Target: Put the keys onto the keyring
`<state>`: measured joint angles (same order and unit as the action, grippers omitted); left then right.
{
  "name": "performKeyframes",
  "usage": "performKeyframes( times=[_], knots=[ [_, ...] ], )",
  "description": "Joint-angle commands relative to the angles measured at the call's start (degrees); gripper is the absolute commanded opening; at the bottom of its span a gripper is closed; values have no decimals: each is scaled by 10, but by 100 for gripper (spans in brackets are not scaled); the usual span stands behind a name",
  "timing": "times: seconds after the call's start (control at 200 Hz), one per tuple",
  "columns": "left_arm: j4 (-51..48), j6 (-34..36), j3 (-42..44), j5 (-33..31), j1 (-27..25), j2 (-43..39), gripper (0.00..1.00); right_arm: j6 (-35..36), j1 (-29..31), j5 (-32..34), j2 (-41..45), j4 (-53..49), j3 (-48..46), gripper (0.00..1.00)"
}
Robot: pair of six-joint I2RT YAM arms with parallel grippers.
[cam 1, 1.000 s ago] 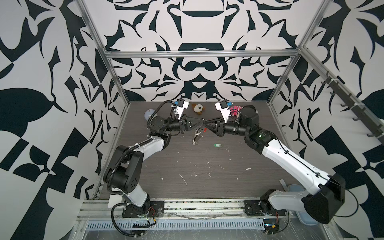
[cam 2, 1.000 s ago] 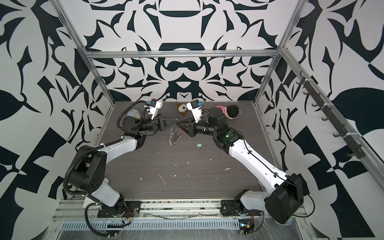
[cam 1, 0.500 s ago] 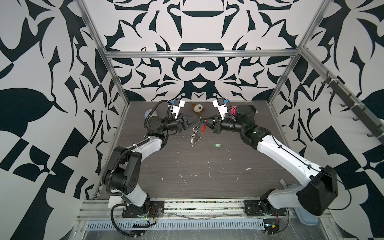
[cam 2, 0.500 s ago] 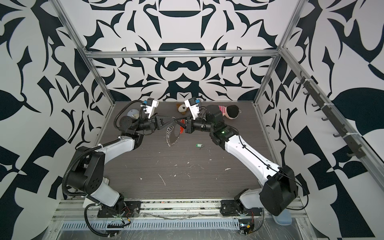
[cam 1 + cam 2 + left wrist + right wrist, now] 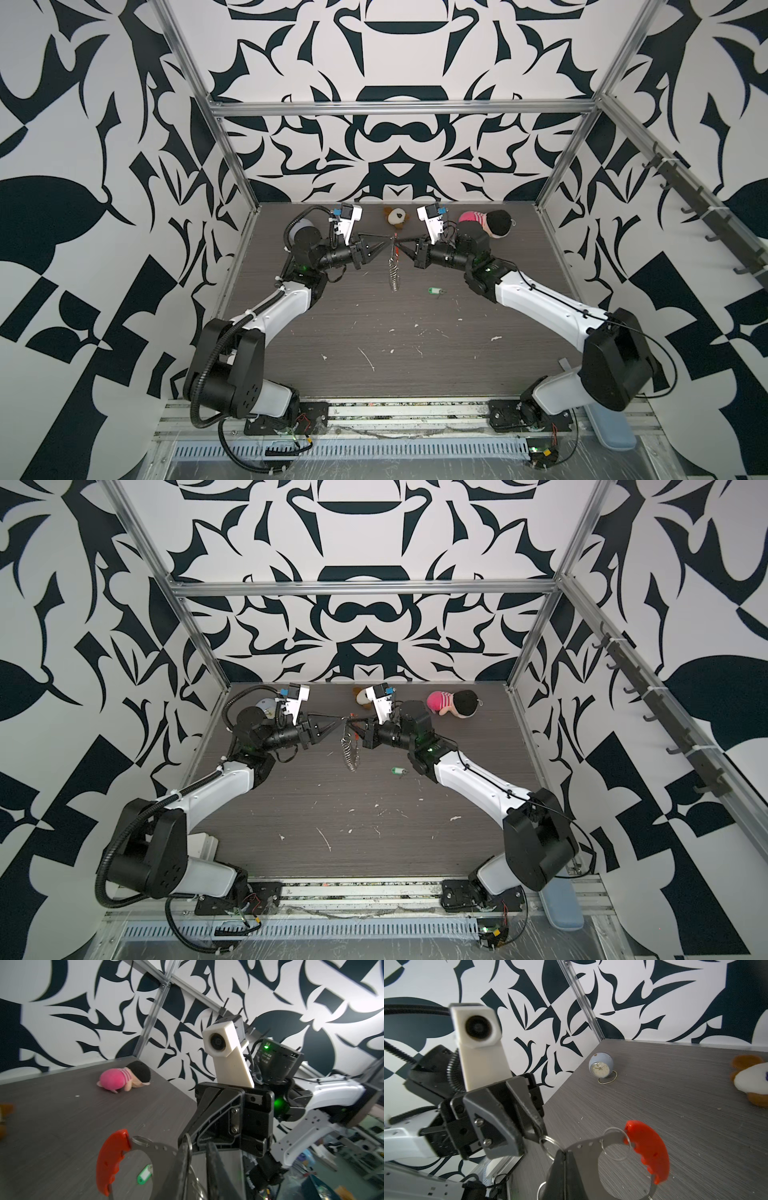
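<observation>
Clamped shut with the right gripper (image 5: 564, 1154) on the curved metal plate (image 5: 583, 1147) of the keyring (image 5: 394, 270), a grip closed only within the last second. Opposite, almost tip to tip, eased from shut to a narrow gap: the left gripper (image 5: 387, 242), one small ring (image 5: 548, 1144) touching its fingertip, no telling whether still pinched or merely resting there. Reads as a handover, the keyring's weight taken on the right and the left being freed. Held up clear of the worktop (image 5: 374, 324) at the top end, orange-red strip (image 5: 110, 1157) just beyond the jaws, silver chain (image 5: 351, 754) dangling below, over the far half and about midway between left and right edges; cannot tell whether the lowest loops reach the surface. Lying flat and untouched on the worktop, the green key tag (image 5: 435, 291): same spot as a second ago, right of the chain, near the right forearm (image 5: 540, 305), well apart from both grippers. Nothing threaded yet. Probably next: fetching the tag with the freed left, then working it onto a ring. Some risk of the chain swinging on release.
</observation>
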<state>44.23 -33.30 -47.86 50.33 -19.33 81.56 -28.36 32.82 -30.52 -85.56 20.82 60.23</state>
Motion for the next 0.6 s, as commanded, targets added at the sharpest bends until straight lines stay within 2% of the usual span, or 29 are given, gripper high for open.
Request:
performKeyframes(
  times=[0.0,0.105,0.2,0.255,0.28,0.3,0.485,0.595],
  knots=[
    [-112,96,1,-52,2,-31,23,9,-3,30,1,73,2,0],
    [-150,118,1,-89,2,-46,26,16,-9,30,-2,81,-4,0],
    [-148,115,-3,-93,2,-45,28,6,-21,19,-4,104,-13,0],
    [-159,111,-15,-98,2,-42,37,-1,-30,10,-5,114,-16,0],
    [-169,111,-22,-101,2,-40,45,-4,-35,6,-5,118,-17,0],
    [-175,111,-28,-104,2,-38,47,-6,-40,3,-5,121,-18,0],
    [-197,110,-102,-126,3,11,48,-58,-94,-42,-27,153,8,0],
    [-174,120,-149,-146,6,70,46,-64,-114,-66,-65,128,59,0]
  ],
)
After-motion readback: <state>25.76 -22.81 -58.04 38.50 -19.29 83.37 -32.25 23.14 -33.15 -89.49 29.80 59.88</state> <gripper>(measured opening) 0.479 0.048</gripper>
